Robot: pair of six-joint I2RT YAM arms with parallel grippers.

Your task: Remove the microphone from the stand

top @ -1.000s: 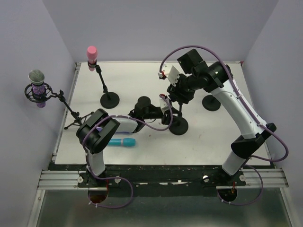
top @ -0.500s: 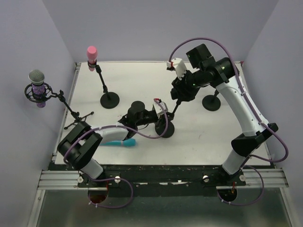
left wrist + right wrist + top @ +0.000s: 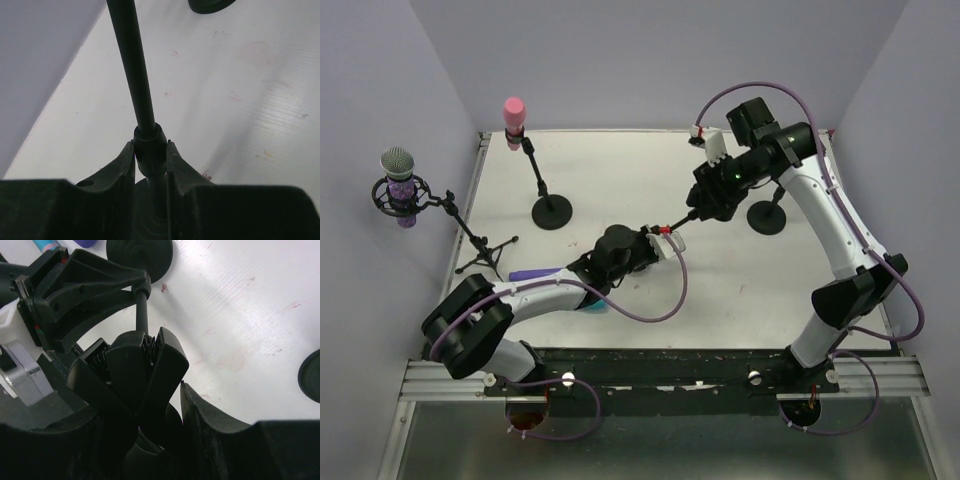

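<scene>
A black stand hangs tilted between my two grippers at the table's middle. My left gripper [image 3: 655, 243] [image 3: 150, 145] is shut on the collar of its pole [image 3: 132, 65], just above the round base [image 3: 140, 257]. My right gripper [image 3: 700, 210] [image 3: 145, 390] is shut on the spring clip [image 3: 145, 365] at the pole's top, and no microphone shows in that clip. A teal microphone [image 3: 592, 303] lies on the table under my left arm, mostly hidden.
A pink-headed microphone [image 3: 514, 110] stands on a round-base stand [image 3: 552, 212] at the back left. A grey-headed purple microphone in a black mount [image 3: 398, 170] sits on a tripod [image 3: 485, 255] at the table's left edge. Another round base [image 3: 767, 217] stands at the right.
The left gripper closed on the pole and drew back to the near left. The stand went from upright to tilted, its base dragged left. The right gripper sank toward the back right.
</scene>
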